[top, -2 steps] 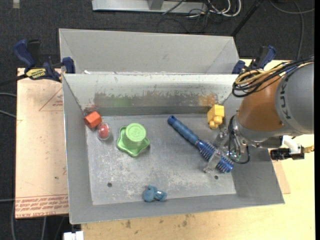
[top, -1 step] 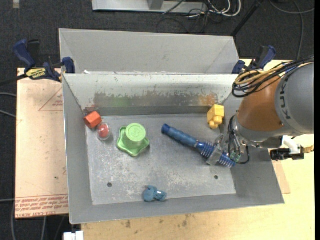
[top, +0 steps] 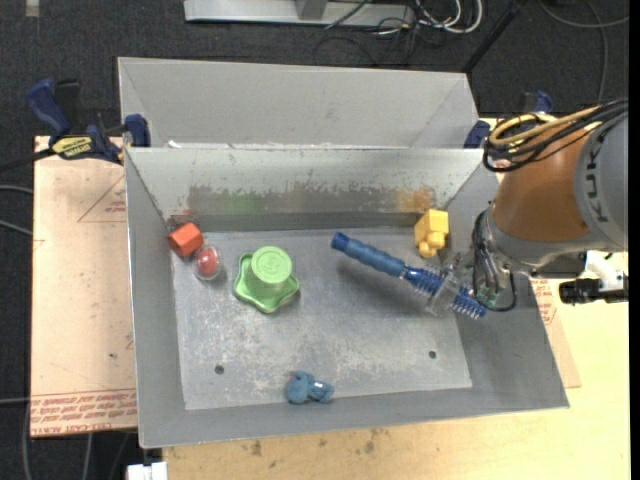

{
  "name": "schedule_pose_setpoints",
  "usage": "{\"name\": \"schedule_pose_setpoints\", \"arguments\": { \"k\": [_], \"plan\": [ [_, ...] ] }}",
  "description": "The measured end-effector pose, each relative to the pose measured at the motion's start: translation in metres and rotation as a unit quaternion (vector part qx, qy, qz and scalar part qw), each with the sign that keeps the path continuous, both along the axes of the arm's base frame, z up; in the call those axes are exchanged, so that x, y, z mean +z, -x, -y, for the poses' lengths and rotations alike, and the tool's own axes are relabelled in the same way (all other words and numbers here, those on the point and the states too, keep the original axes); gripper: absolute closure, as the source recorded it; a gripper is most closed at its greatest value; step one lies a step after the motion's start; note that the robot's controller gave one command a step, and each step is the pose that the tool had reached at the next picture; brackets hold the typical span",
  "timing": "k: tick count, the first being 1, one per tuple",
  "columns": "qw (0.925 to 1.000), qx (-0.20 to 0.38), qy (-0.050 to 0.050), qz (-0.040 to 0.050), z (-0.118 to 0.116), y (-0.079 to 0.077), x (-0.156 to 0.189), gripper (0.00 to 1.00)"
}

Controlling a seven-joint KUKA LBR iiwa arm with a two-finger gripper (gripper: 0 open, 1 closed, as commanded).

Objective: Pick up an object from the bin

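Observation:
My gripper point(top: 472, 286) is low at the right side of the bin, under the arm's orange cover. It sits right at the bristle end of a blue brush point(top: 385, 261), which lies slanted from the bin's middle down toward the right wall. The brush's bristles reach in under the gripper, and the contact itself is hidden. A small yellow block point(top: 432, 231) stands just up-left of the gripper, near the back wall.
A green cup-like toy point(top: 267, 278) rests left of centre. At the far left back corner are an orange-red block point(top: 185, 238) and a small pink ball point(top: 207, 261). A little blue figure point(top: 307, 390) lies near the front wall.

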State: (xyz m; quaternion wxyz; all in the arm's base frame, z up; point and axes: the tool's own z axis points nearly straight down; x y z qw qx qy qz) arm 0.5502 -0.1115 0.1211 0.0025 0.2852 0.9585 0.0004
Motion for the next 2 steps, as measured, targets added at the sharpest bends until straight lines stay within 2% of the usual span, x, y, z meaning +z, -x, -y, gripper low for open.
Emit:
{"name": "schedule_pose_setpoints", "arguments": {
  "k": [1, 2],
  "plan": [
    [1.0, 0.001, 0.0, 0.0006, 0.0, -0.001, 0.053, 1.0],
    [1.0, 0.002, 0.0, -0.001, 0.0, -0.002, 0.071, 1.0]
  ]
}}
